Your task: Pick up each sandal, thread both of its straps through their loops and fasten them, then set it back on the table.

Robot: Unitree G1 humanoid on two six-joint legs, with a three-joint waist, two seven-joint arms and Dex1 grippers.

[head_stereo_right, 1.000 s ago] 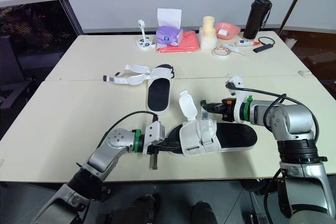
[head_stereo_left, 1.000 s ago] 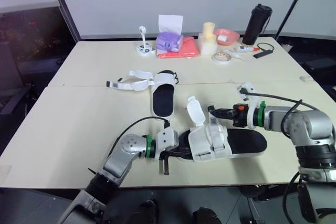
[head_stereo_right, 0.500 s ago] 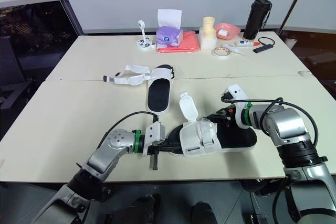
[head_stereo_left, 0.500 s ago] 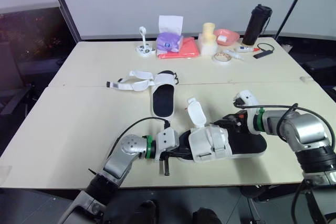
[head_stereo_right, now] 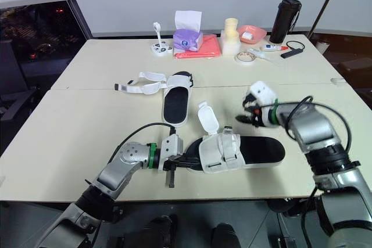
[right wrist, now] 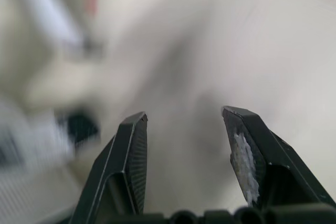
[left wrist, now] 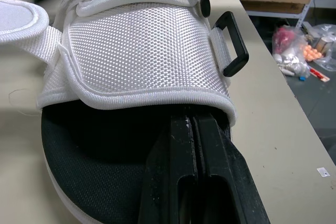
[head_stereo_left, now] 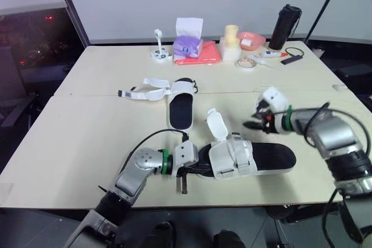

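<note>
My right hand (head_stereo_right: 243, 118) has lifted off the near sandal (head_stereo_left: 232, 158), wide and empty over open bench (head_stereo_left: 87, 137), left hand (left wrist: 191, 121) resting shut on its end near the front edge

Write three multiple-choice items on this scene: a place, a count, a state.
1. Where does the tall black flask stand on the beige table? A) far right B) near left C) centre
2. How many white-strapped, black-soled sandals lie on it? A) one B) two C) four
3. The right gripper is: A) shut on a strap B) open and empty C) shut on the flask
A: it stands at the far edge, rightward. B: one lies near, one farther off. B: its fingers are apart, nothing between.
</note>
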